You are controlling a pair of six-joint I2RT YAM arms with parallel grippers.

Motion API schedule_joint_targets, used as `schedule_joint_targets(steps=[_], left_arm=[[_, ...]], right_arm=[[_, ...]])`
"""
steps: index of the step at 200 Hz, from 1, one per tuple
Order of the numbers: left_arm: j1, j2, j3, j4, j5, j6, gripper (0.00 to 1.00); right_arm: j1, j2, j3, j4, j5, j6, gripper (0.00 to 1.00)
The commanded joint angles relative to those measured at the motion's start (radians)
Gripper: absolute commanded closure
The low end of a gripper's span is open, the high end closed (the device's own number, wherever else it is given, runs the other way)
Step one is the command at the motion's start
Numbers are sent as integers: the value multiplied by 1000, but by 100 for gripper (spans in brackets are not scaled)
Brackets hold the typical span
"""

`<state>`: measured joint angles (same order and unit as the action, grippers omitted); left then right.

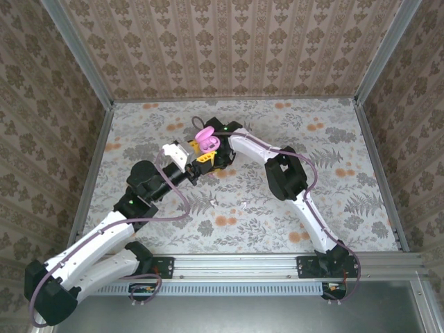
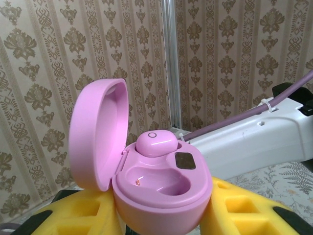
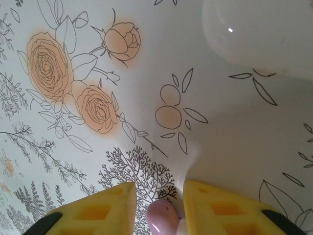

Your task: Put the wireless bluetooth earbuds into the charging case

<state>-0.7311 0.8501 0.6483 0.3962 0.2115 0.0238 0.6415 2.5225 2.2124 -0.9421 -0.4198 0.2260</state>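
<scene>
left gripper [image 2: 164, 221] clamps the open pink charging case [image 2: 166, 198], one pink earbud [image 2: 156, 143] seated inside; right gripper [image 3: 159, 196] is open around a second pink earbud [image 3: 163, 219].

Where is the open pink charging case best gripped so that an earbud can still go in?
Grip the lower shell across its rounded sides, coming in low beneath the rim, as the left gripper does. The lid stands open to one side and the wells face up. One holds an earbud; the empty well probably stays reachable that way.
</scene>
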Motion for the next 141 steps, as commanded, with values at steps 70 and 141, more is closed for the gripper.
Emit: schedule_joint_targets(steps=[70,141], left_arm=[[7,22,31,36,0,2,62],[6,19,30,33,-3,1,62]], right_arm=[[30,-43,-84,-48,102,-43,68],[73,12,-10,-165,272,-39,72]])
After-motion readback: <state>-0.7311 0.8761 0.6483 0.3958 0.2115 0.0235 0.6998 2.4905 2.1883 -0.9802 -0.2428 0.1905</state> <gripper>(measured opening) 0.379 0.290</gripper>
